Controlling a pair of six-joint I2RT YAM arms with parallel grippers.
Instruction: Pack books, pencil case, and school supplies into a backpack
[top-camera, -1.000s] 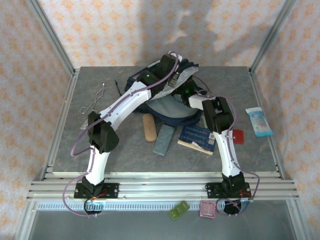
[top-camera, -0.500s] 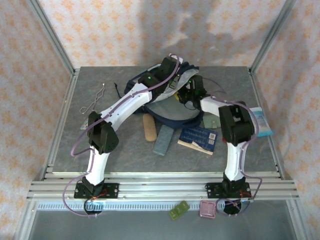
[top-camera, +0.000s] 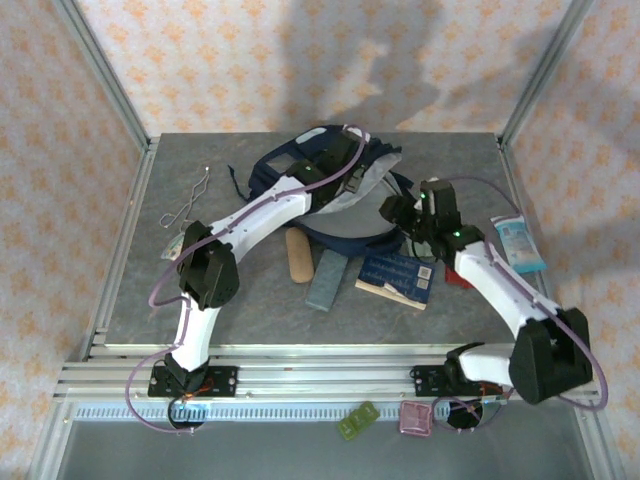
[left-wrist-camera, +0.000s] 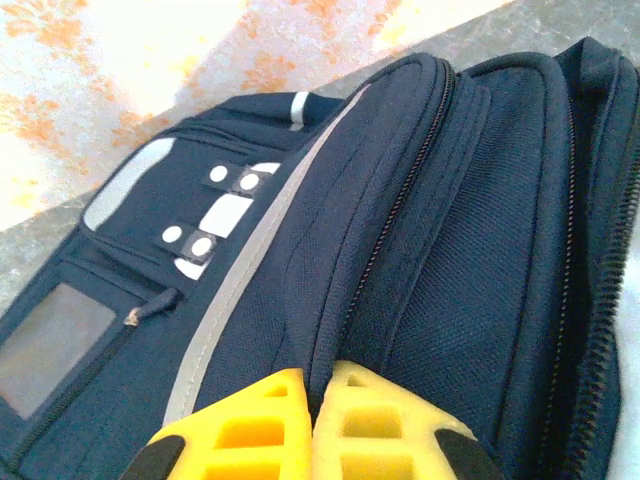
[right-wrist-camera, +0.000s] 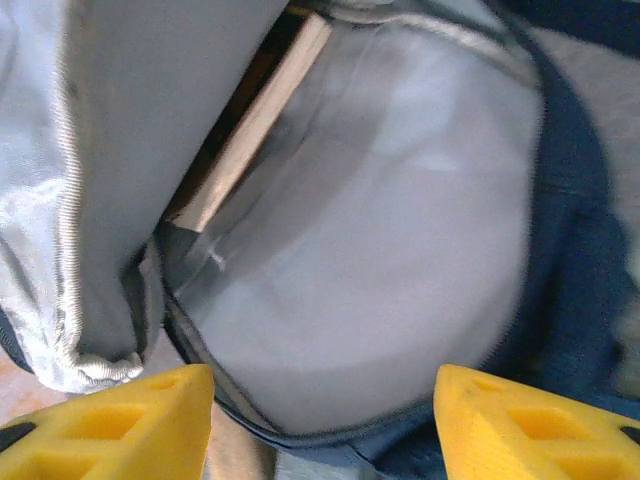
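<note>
Top external footage showed one navy backpack laid toward 12 o'clock on the table. One dark blue book was seen at its 5 o'clock, one tan case and one grey-blue case at its 6 o'clock, one pale packet at 3 o'clock and one bent wire at 9 o'clock. A fold of backpack fabric was pinched between the closed fingers of the left gripper, while the right gripper was held with its two fingers apart, gripping nothing, over the grey lining, where the pale edge of a second book was seen at 11 o'clock.
</note>
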